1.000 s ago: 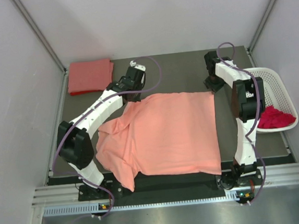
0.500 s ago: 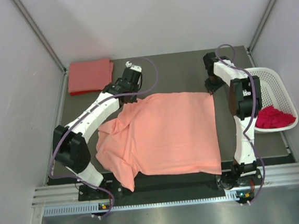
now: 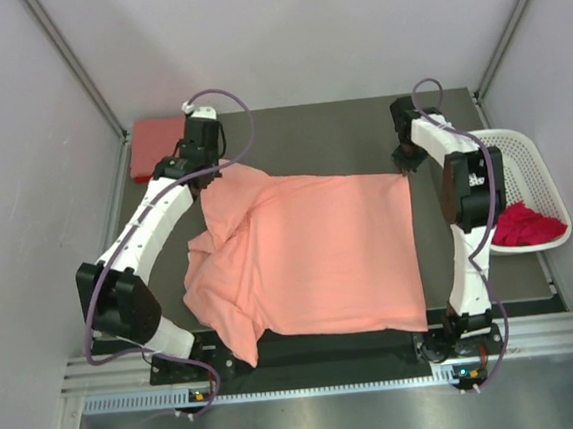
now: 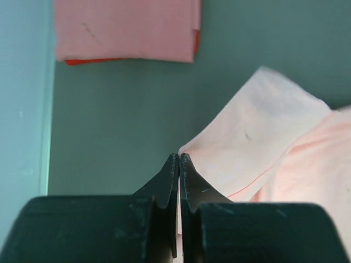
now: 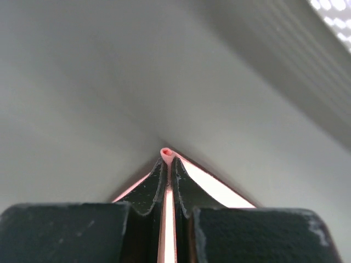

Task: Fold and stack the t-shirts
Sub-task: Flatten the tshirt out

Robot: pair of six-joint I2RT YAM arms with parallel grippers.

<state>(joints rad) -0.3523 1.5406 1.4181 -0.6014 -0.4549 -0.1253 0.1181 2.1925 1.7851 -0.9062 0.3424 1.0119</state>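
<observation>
Salmon-pink t-shirt [image 3: 320, 257] partly spread on the table [image 3: 340, 135], its left side rumpled and far left corner lifted, pinched at both far corners: left gripper [image 4: 179, 159] clenched on the sleeve edge, right gripper [image 5: 168, 155] clamped on a cloth fold. Coral-red t-shirt [image 3: 155, 146] folded far-left; magenta-red t-shirt [image 3: 523, 224] bunched in the basket [image 3: 522, 149].

The top camera looks down from above the near edge, taking in the whole table [image 3: 350, 134]. The left wrist camera sits close behind the left gripper [image 4: 179, 160], facing the far left corner; both views show the folded t-shirt [image 4: 126, 27] there. The right wrist camera hugs the right gripper [image 5: 167, 159] by the far right corner.
</observation>
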